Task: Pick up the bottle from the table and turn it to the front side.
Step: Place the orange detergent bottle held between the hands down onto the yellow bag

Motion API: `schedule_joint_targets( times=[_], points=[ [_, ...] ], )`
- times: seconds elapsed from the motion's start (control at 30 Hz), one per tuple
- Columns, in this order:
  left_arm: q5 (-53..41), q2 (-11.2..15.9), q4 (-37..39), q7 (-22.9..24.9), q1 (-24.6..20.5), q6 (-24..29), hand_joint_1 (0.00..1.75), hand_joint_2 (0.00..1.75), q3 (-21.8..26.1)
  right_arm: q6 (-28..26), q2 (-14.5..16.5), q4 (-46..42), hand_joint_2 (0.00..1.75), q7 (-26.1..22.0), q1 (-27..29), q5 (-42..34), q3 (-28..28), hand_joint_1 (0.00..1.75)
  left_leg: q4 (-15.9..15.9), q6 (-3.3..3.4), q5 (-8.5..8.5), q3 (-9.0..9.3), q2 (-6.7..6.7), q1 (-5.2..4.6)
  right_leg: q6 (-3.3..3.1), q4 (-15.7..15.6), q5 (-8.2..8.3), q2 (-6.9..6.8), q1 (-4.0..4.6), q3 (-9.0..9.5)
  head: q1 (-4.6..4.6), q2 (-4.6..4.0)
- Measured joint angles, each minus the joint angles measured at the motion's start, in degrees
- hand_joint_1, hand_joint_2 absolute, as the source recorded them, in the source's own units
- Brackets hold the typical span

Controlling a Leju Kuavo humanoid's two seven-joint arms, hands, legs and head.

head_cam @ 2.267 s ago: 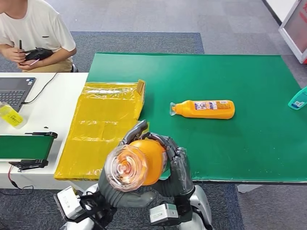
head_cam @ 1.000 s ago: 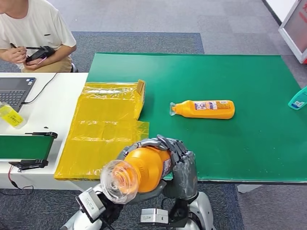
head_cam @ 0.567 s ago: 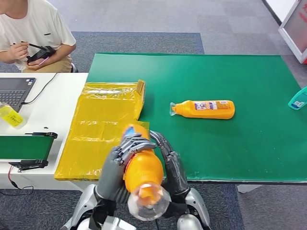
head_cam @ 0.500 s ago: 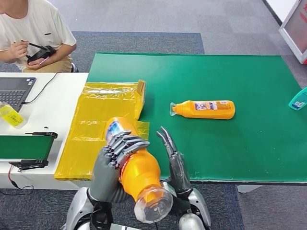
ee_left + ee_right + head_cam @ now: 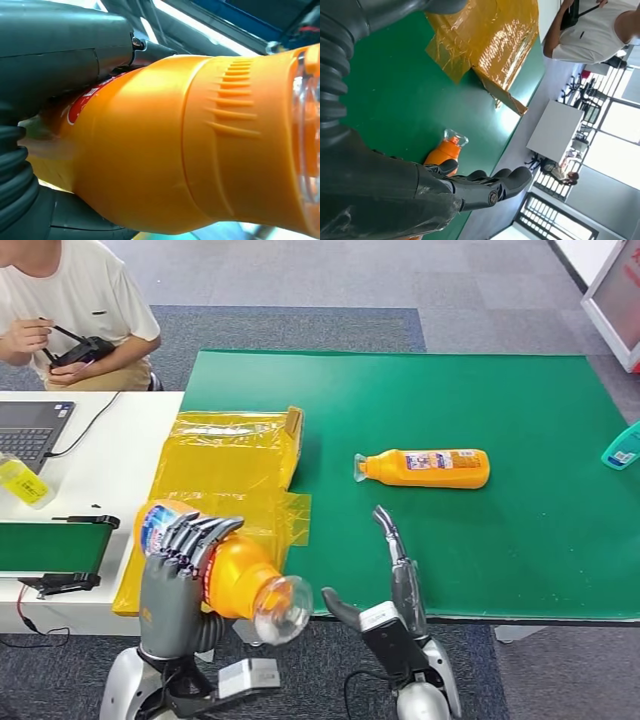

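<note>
Above the near edge of your surface (image 5: 528, 540), the pickup is done: your left hand (image 5: 177, 570) grips the bottle (image 5: 226, 575) aloft, cap toward your right. Your right hand (image 5: 389, 575) hangs empty, fingers spread; the bottle's label faces you, partly covered by your left fingers

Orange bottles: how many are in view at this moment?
2. One orange bottle is gripped by the left hand over the table's near edge; the other bottle lies on its side on the green mat. None appear hidden.
</note>
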Motion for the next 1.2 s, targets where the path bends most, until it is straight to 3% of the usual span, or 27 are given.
schedule_joint_targets(
  times=[0.2, 0.37, 0.5, 0.67, 0.83, 1.2],
  points=[
    [-2.25, 0.01, 0.69, 1.94, -2.21, -4.11, 1.75, 1.75, 9.27, 1.74, 0.26, -0.08, 1.75, -0.91, -0.1, -1.27, -0.7, 0.0, 0.0, -0.07, 0.06, 0.02, 0.0, 0.02, -0.04, 0.01, 0.03, 0.0, 0.03, 0.0, -0.01, 0.0],
    [1.3, 0.81, 3.01, -0.47, -4.24, -9.59, 1.75, 1.75, 12.36, 3.14, 0.45, 0.02, 1.75, -1.69, -0.35, -2.13, -1.13, 0.0, 0.0, -0.06, 0.06, 0.01, 0.0, 0.01, -0.03, 0.01, 0.03, 0.0, 0.01, -0.01, 0.01, 0.0],
    [-0.45, 1.56, 10.36, 1.26, -9.36, -12.94, 1.75, 1.75, 15.06, 5.06, 0.97, 1.26, 1.75, -2.54, -1.57, -4.29, -1.44, 0.0, 0.0, -0.07, 0.08, 0.01, 0.0, 0.0, -0.05, 0.01, 0.07, 0.0, 0.0, -0.01, -0.01, 0.0],
    [-0.5, 2.2, 23.14, 2.32, -16.14, -13.47, 1.75, 1.75, 19.69, 7.39, 1.14, 2.79, 1.75, -3.14, -3.11, -7.48, -1.74, 0.0, 0.0, -0.11, 0.18, 0.02, 0.0, 0.01, -0.09, 0.02, 0.15, 0.0, 0.02, -0.02, -0.01, 0.0],
    [-1.01, 1.94, 33.46, 2.03, -19.76, -13.23, 1.75, 1.75, 23.25, 8.6, 1.14, 3.01, 1.75, -3.16, -3.23, -8.12, -1.81, 0.0, 0.0, -0.08, 0.19, 0.0, 0.0, 0.01, -0.07, 0.03, 0.14, 0.0, 0.02, -0.02, -0.01, 0.0],
    [-4.23, 0.8, 43.73, 2.04, -25.13, -13.31, 1.75, 1.75, 24.59, 10.33, 1.16, 1.67, 1.75, -5.8, -2.81, -10.07, -2.14, 0.0, 0.0, -0.05, 0.14, -0.02, 0.0, 0.0, -0.05, 0.02, 0.11, -0.01, 0.0, -0.05, 0.0, 0.0]
  ],
)
